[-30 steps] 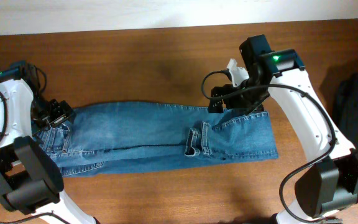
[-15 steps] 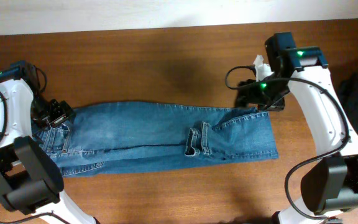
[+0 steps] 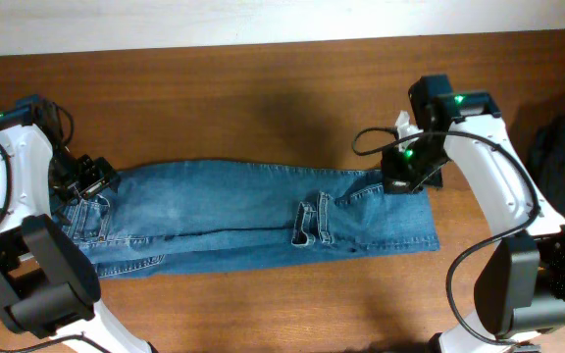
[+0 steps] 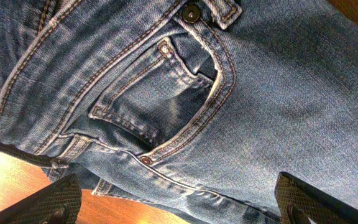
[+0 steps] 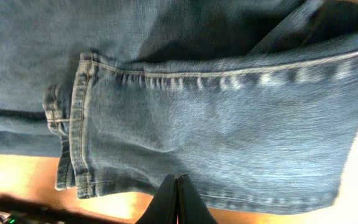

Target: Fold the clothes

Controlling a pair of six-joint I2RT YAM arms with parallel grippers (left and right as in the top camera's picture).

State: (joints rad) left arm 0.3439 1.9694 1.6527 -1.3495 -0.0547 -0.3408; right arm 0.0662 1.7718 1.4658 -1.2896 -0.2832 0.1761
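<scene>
**Jeans laid flat across the surface; one end effector open, the other closed**

The jeans (image 3: 253,216) are spread lengthwise across the middle of the wooden surface (image 3: 263,98), parallel to its far edge. They run from close to the left edge to a point well short of the right edge. The waist end, with its pockets, is turned toward the left edge. Two pale-stitched leg hems (image 3: 309,226) are seen lying on top of the denim, somewhat right of its middle.

The left end effector (image 3: 84,181) is held over the waist end, at the corner of the denim nearest the left edge. It is open: in the left wrist view its two dark fingers (image 4: 48,202) are set wide apart at the lower corners. A front pocket (image 4: 160,99) and a metal button (image 4: 191,11) are framed between them. No fabric is held by it.

The right end effector (image 3: 405,176) is placed at the far right corner of the jeans, at the denim's edge. It is closed: in the right wrist view its fingertips (image 5: 178,196) are pressed together into a single point, well above the cloth. Whether a fold of denim is pinched between them cannot be told. In that same view a stitched hem (image 5: 79,124) is seen to the left of the fingertips, with bare wood beneath it.

A dark bundle (image 3: 562,157) is seen at the right edge of the surface, apart from the jeans.
</scene>
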